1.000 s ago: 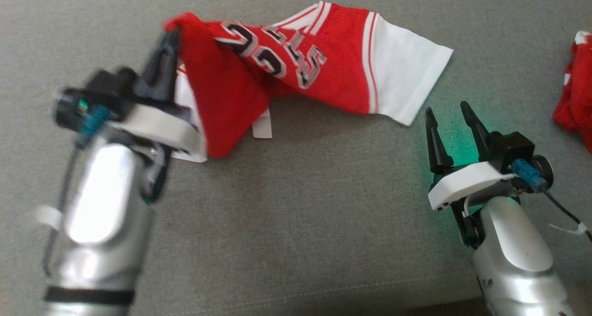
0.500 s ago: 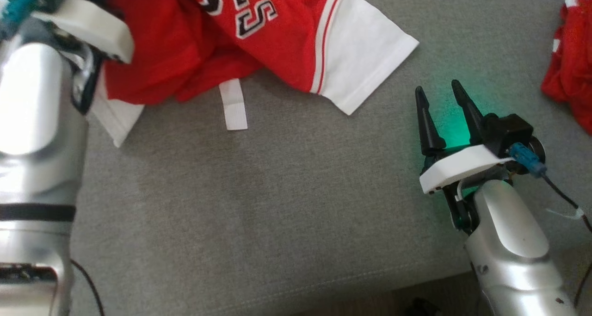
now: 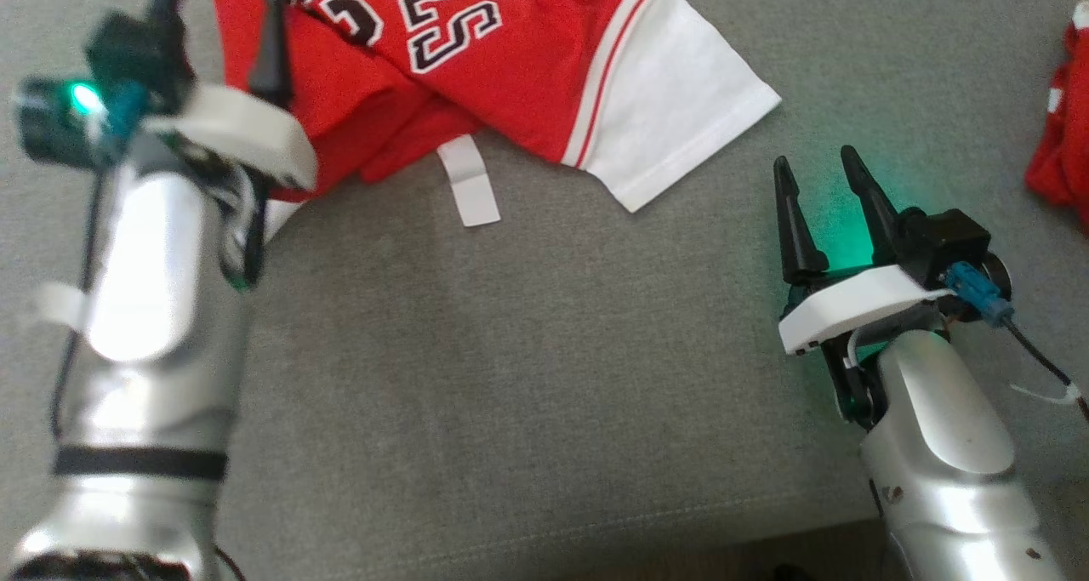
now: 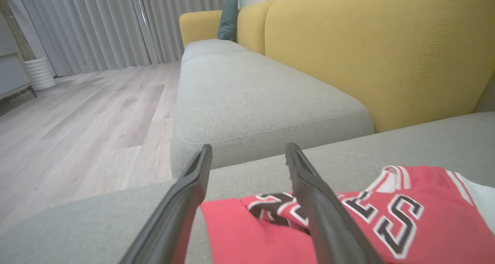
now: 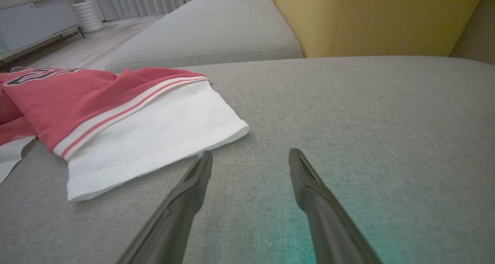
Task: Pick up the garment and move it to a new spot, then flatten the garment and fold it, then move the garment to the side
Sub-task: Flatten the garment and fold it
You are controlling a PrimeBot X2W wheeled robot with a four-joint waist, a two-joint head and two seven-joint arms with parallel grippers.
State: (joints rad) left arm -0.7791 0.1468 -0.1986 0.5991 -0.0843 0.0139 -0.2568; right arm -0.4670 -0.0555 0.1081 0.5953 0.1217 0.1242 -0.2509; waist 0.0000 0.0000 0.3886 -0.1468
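Note:
The garment [image 3: 527,62] is a red jersey with white sleeves and black-and-white lettering. It lies crumpled on the grey sofa cushion [image 3: 510,377], at the top of the head view. My left gripper [image 3: 219,2] stands open over its left end, and the red cloth [image 4: 386,217] lies below and to the right of the spread fingers [image 4: 185,202]; nothing is held. My right gripper [image 3: 812,160] is open and empty above the bare cushion, just right of the white sleeve [image 5: 147,140]. In the right wrist view the right gripper [image 5: 251,152] sits close to the sleeve's hem.
Another red cloth [image 3: 1059,156] lies at the right edge. A white tag [image 3: 472,181] sticks out under the jersey. The yellow backrest [image 4: 367,55] rises behind the cushion, a second cushion [image 4: 251,94] adjoins, and wood floor [image 4: 77,121] lies beyond. The cushion's front edge [image 3: 595,530] runs near the bottom.
My left gripper, shut on the garment's corner a second ago, has opened and let it go; the lifted cloth now lies on the cushion. The head camera shifted. The right arm stayed put.

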